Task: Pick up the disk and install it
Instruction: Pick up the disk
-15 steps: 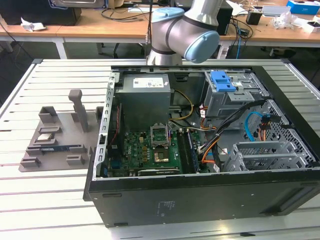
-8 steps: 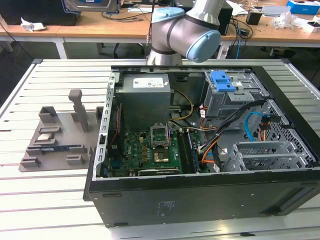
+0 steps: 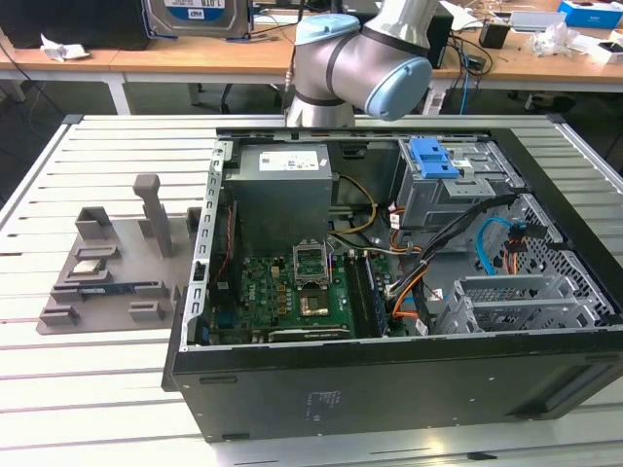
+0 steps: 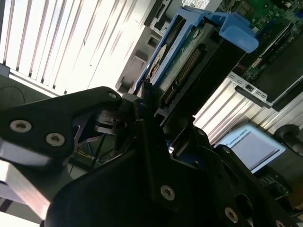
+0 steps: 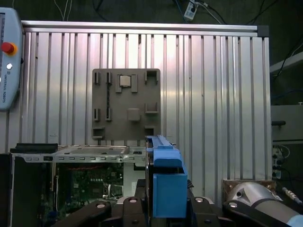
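Blue-framed disk (image 5: 169, 189); ribbed silver table (image 5: 213, 94).

Disk (image 4: 189, 61): I read the carrier as smooth, bright blue moulded plastic. The exposed underside is a green circuit board with a dark connector.
Gripper (image 4: 149, 101): matt black body, bright metal screw heads.
Table (image 3: 117, 389): ribbed silver metal, satin sheen.
Fixture plate (image 3: 107, 272): dull grey, looks like plastic.
Computer case (image 3: 389, 399): matt black outside, bare grey sheet metal inside.
Arm (image 3: 360, 58): silver metal with smooth pale-blue caps.
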